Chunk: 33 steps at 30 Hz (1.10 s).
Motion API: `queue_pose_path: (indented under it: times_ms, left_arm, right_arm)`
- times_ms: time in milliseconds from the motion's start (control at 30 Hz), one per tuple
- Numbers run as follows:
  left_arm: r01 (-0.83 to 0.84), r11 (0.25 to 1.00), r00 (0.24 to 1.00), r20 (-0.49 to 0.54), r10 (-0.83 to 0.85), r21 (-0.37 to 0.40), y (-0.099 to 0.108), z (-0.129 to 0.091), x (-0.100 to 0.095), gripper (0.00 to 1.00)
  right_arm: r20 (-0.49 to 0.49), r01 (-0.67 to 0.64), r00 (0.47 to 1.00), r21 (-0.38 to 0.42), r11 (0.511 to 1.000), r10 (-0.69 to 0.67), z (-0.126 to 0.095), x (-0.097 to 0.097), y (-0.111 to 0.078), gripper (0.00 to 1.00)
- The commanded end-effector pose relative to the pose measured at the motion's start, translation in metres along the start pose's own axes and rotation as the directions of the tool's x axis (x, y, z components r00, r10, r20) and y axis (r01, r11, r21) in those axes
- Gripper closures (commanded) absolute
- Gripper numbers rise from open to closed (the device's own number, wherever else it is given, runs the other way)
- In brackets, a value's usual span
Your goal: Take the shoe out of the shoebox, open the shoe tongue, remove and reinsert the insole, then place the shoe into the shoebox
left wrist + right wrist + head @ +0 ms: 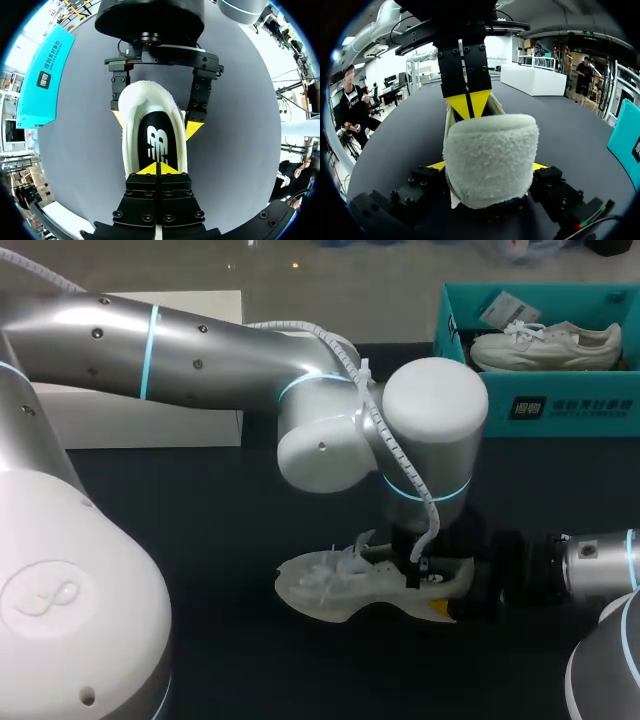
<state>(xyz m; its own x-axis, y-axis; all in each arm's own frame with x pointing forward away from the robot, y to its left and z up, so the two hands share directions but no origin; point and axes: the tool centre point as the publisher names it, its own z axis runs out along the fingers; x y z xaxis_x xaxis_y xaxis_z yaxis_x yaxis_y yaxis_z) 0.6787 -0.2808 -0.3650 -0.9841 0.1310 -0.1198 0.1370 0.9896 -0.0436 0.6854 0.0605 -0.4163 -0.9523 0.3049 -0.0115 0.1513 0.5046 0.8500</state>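
A white sneaker point(335, 590) lies on the dark table, toe towards my left. My right gripper point(489, 167) stands wide around its padded heel point(490, 155), with a yellow tip pressed on each side, so it is shut on the shoe. My left arm reaches past the middle and points down into the shoe's mouth. Its gripper point(156, 169) is shut, with the tips joined just over the black insole point(159, 135). I cannot tell whether any insole edge is pinched. In the left wrist view the right gripper's fingertips point(195, 129) flank the heel.
A teal shoebox point(540, 405) stands at the back right with a second white sneaker point(545, 345) inside. At the back left sits a white box point(150, 425). My left arm's thick elbow point(435, 420) hangs over the middle of the table.
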Motion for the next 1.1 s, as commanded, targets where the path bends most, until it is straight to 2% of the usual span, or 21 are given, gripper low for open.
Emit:
queue_pose_path:
  times_ms: [33, 267, 700, 1100]
  left_arm:
    - [0.009, 1.0, 1.0, 0.0, -0.009, -0.002, 0.008, 0.0, 0.007, 1.0]
    - [0.016, 1.0, 0.999, -0.049, -0.016, -0.008, 0.017, 0.006, 0.021, 1.0]
    - [-0.016, 1.0, 0.991, -0.131, 0.019, 0.023, 0.015, 0.022, 0.012, 1.0]
    - [-0.032, 0.999, 0.982, -0.184, 0.038, 0.036, 0.019, 0.031, 0.03, 1.0]
  right_arm:
    - [0.003, 0.0, 1.0, 0.005, 1.0, 0.0, 0.002, 0.0, -0.001, 1.0]
    - [0.003, 0.0, 1.0, 0.005, 1.0, 0.0, 0.002, 0.0, -0.001, 1.0]
    - [0.003, 0.0, 1.0, 0.005, 1.0, 0.0, 0.002, 0.0, -0.001, 1.0]
    - [0.003, 0.0, 1.0, 0.005, 1.0, 0.0, 0.002, 0.0, -0.001, 1.0]
